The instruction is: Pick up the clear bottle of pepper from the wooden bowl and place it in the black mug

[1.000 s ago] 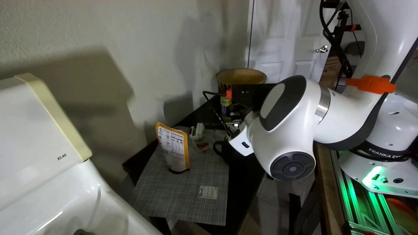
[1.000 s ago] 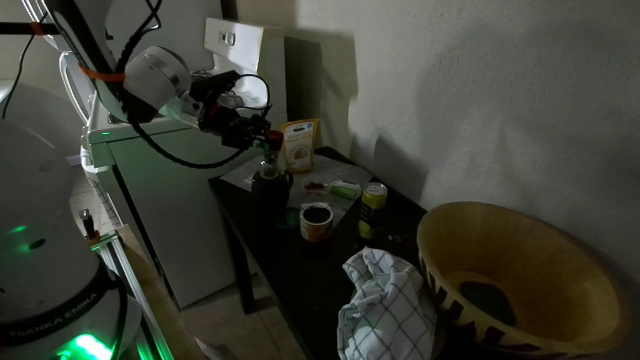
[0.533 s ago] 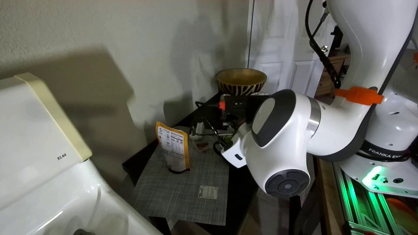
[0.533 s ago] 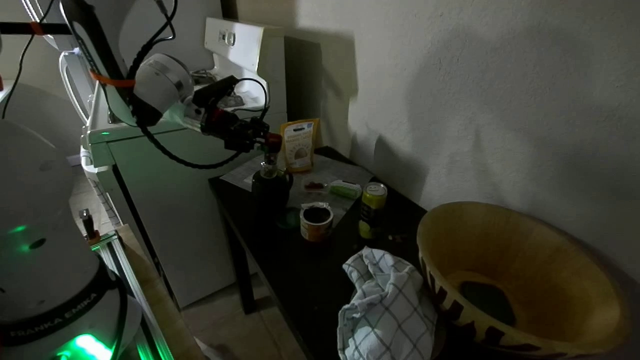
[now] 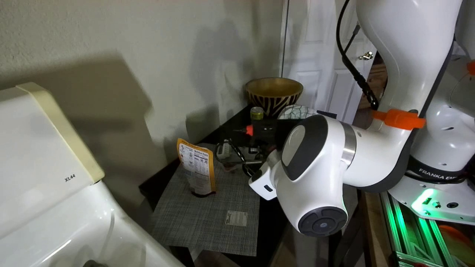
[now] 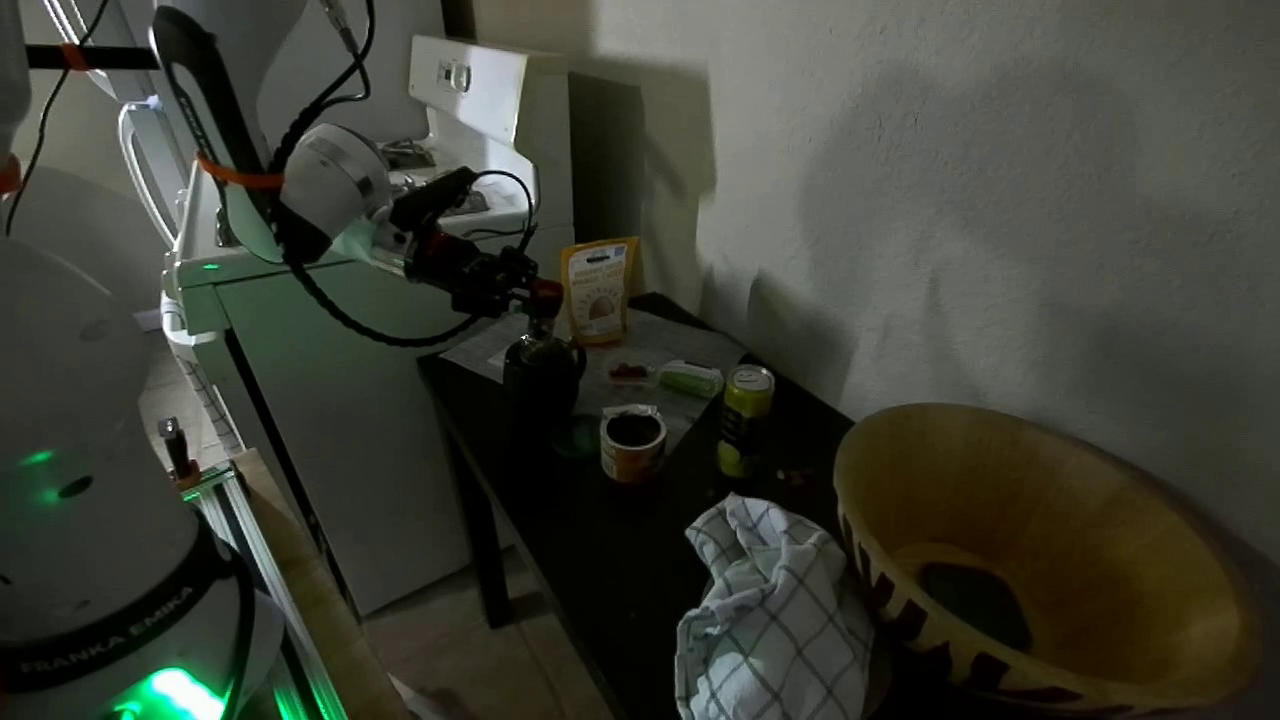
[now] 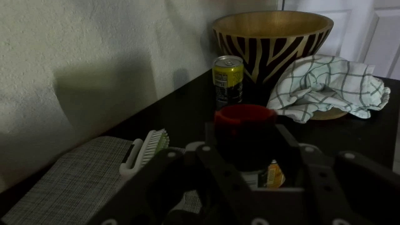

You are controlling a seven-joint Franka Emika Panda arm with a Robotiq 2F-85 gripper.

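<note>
To my eye this is a home kitchen: a white stove (image 5: 55, 178) marked XL44 stands near a black worktop (image 6: 620, 545) bearing a checked dish towel (image 6: 770, 610), a drink can (image 7: 228, 78), a food pouch (image 5: 196, 170) with its nutrition label (image 5: 200, 159) and a zebra-striped wooden bowl (image 7: 275, 56). Beyond the bowl is a white panelled door (image 5: 315, 55).

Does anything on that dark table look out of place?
The checked towel: it's bunched up beside the wooden bowl, not folded, partly over a tan rounded thing. In an exterior view, small loose bits lie near the yellow can, perhaps stray crumbs; too small to tell. Nothing looks broken.
</note>
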